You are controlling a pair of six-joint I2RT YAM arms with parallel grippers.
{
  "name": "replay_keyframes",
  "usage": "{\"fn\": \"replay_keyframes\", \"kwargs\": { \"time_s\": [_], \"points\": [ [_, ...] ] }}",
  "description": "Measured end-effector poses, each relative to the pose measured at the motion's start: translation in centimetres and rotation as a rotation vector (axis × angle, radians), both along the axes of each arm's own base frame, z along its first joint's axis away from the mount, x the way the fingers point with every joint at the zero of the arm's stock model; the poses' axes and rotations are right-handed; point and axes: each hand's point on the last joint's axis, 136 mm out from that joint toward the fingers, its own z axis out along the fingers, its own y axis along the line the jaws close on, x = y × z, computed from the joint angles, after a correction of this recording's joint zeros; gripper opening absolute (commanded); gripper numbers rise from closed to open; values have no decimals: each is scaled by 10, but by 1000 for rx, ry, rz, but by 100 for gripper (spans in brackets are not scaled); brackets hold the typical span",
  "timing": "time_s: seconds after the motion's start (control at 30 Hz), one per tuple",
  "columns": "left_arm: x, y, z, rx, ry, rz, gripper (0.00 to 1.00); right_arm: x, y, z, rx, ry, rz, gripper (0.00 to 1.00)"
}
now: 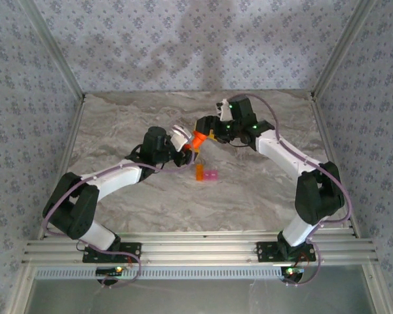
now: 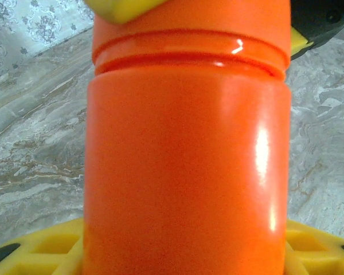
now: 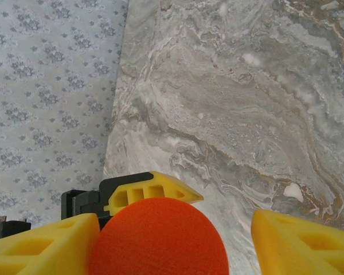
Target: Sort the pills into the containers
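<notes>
Left claw [image 1: 191,145] is clamped on the orange bottle [image 2: 186,172] and seems to hold it off the table [image 1: 262,190] near ctr of the top view, tipped w/ its cap end toward the upper right. In the left wrist view the bottle body stands between yellow pads [image 2: 315,238] at the btm edge. Right claw [image 1: 208,131] straddles the cap [image 3: 157,238] but isn't gripping. In its wrist view one finger [image 3: 43,246] sits against the cap, while the other [image 3: 301,243] stands clear w/ a gap. The orange box [image 1: 200,173] and pink box [image 1: 211,175], tiny and joined, sit on the table just below the bottle in the top view. No pills visible; prob. inside the bottle. Risks, as I judge them: if the right claw closes off-ctr, the cap gets shoved sideways and the bottle twists or slips in the left grip. If the cap comes off w/ the bottle tilted, pills spill across the table, not into the boxes. A dropped bottle could knock the boxes away, b/c they look light and sit close by.
</notes>
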Motion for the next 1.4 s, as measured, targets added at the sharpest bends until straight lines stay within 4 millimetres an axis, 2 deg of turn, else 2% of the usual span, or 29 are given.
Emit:
{"fn": "replay_keyframes", "kwargs": {
  "time_s": [0.1,0.2,0.37,0.57,0.63,0.67,0.73,0.8,0.97,1.13,1.23,1.4],
  "points": [
    [-1,0,-2,5,8,-2,0,-2,3,1,3,-2,10,48],
    [-1,0,-4,8,14,-2,0,-2,3,1,4,-4,13,37],
    [-1,0,-3,2,13,1,0,1,2,3,29,-42,37,33],
    [-6,-1,5,-96,90,-48,0,-5,1,11,96,-258,165,36],
    [-10,-3,12,-145,118,-85,0,-9,1,20,105,-335,206,41],
    [-10,-3,14,-160,124,-94,0,-9,1,24,106,-360,217,45],
    [-12,-4,19,-187,129,-115,0,-11,2,29,106,-397,236,64],
    [-11,-3,21,-199,137,-112,0,-10,-1,30,93,-412,233,70],
    [-1,4,16,-171,120,-57,0,5,-20,30,65,-350,133,75],
    [-2,0,7,-91,69,-35,0,21,-36,36,68,-240,-1,77],
    [-4,-2,2,-49,45,-29,0,20,-35,35,76,-176,-34,78],
    [-5,-2,-4,-1,23,-23,0,13,-23,21,63,-93,-37,78]
  ]
}}
